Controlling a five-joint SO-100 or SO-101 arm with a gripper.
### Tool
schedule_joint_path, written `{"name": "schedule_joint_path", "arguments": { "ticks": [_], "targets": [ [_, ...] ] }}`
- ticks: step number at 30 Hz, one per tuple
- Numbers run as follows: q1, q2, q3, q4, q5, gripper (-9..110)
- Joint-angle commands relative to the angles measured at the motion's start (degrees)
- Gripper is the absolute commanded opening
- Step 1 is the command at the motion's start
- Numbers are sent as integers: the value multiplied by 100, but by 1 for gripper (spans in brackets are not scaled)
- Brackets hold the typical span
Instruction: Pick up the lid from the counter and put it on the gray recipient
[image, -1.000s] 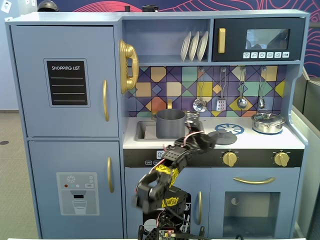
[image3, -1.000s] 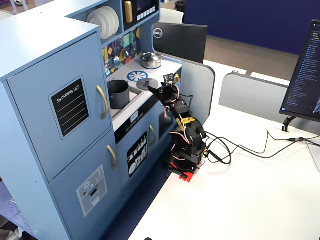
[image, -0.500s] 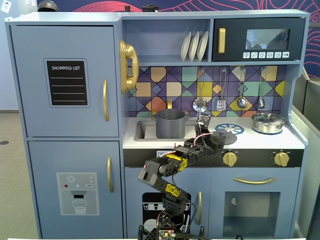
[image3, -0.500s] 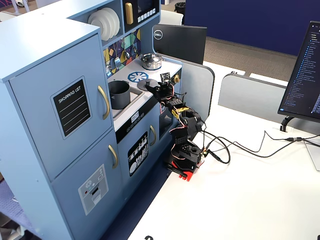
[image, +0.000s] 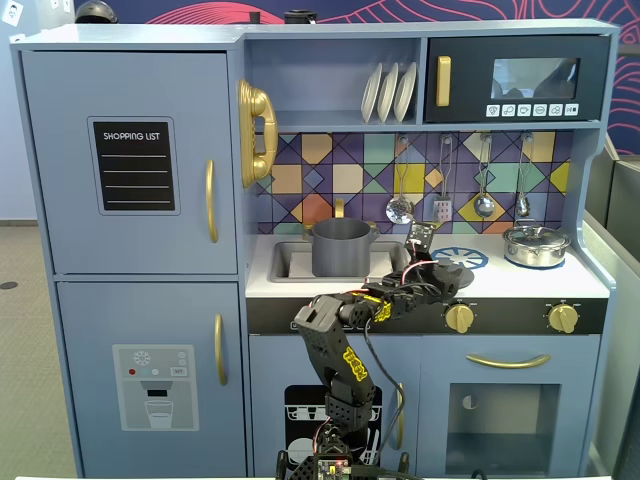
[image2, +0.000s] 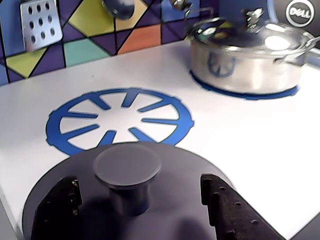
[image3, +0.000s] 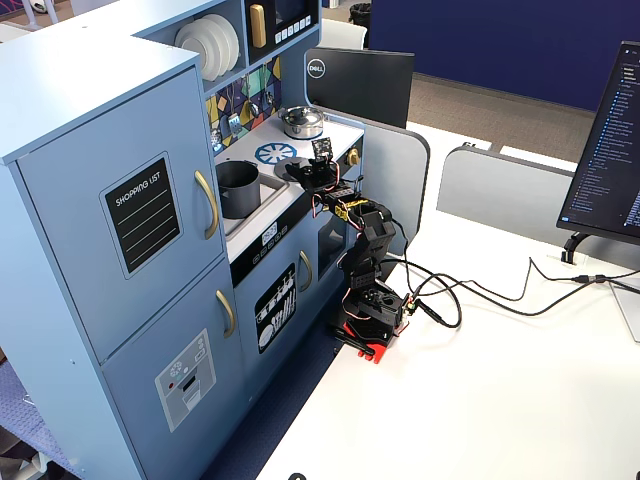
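Note:
The lid (image2: 172, 167), a matte dark gray disc with a round centre knob (image2: 127, 166), lies on the white counter at the near edge of the blue burner print (image2: 120, 120). My gripper (image2: 140, 187) is open right above it, with one finger (image2: 60, 205) to the left of the knob and the other (image2: 222, 205) to the right, neither touching the knob. In a fixed view the gripper (image: 432, 274) reaches over the lid (image: 455, 271). The gray recipient (image: 341, 247) stands in the sink to the left, uncovered; it also shows in the other fixed view (image3: 237, 188).
A shiny silver pot (image2: 247, 57) with its own lid stands on the far right burner, also seen in a fixed view (image: 536, 245). Utensils (image: 440, 205) hang on the tiled back wall. Gold stove knobs (image: 459, 318) sit below the counter's front edge.

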Motion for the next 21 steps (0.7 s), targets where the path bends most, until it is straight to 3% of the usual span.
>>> {"name": "schedule_joint_path", "arguments": {
  "ticks": [1, 9, 15, 21],
  "targets": [
    [-141, -132, -554, -202, -79, 22],
    [-167, -668, -879, -360, -88, 20],
    [-290, -853, -896, -387, -158, 0],
    [-396, -853, -791, -589, -26, 0]
  ]
}}
